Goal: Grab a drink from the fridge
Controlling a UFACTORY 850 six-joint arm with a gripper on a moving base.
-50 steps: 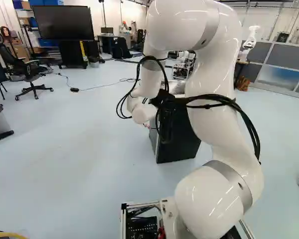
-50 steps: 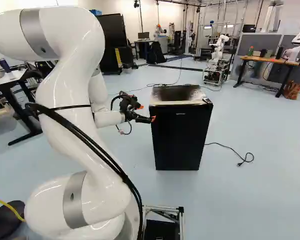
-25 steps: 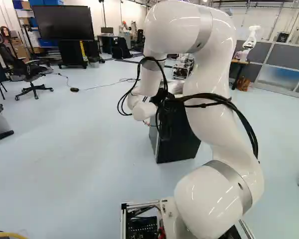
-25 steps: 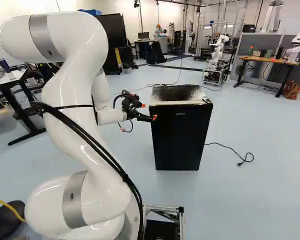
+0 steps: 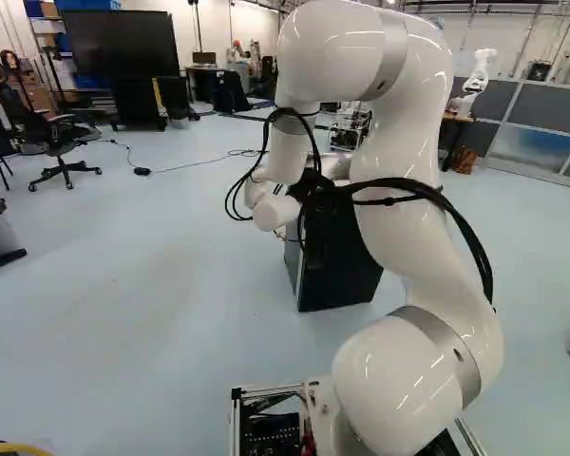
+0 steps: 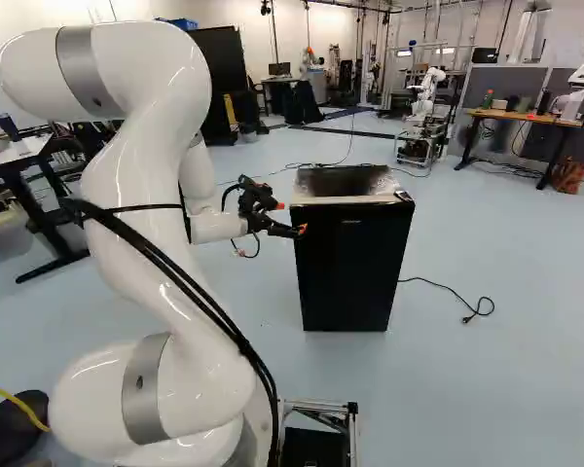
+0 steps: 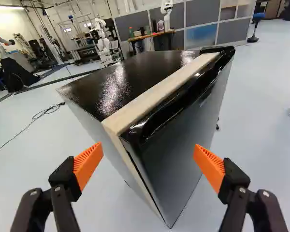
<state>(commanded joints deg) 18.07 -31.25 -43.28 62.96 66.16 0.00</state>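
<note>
In the right base view my gripper (image 6: 290, 218) is at the near left upper corner of the small black fridge (image 6: 352, 268). The wrist view shows the gripper (image 7: 146, 153) wide open, with nothing held between its orange pads. Ahead of the fingers stands the fridge (image 7: 176, 140), its door closed and a pale strip along the top behind the door's upper edge. The fridge's near corner lies between the two fingers' lines; whether a finger touches it I cannot tell. In the left base view the arm partly covers the fridge (image 5: 347, 271). No drink shows on the fridge.
A power cable (image 6: 453, 286) lies on the floor right of the fridge. Beyond stand another robot (image 6: 428, 92) on a wheeled frame and a wooden-topped desk (image 6: 526, 116). At the left of the right base view is a table (image 6: 19, 151); an office chair (image 5: 62, 142) stands farther off.
Over the past second the arm's upper part has shifted slightly rightward in the right base view, and the gripper has moved a little nearer the fridge. Base and fridge have stayed put.
</note>
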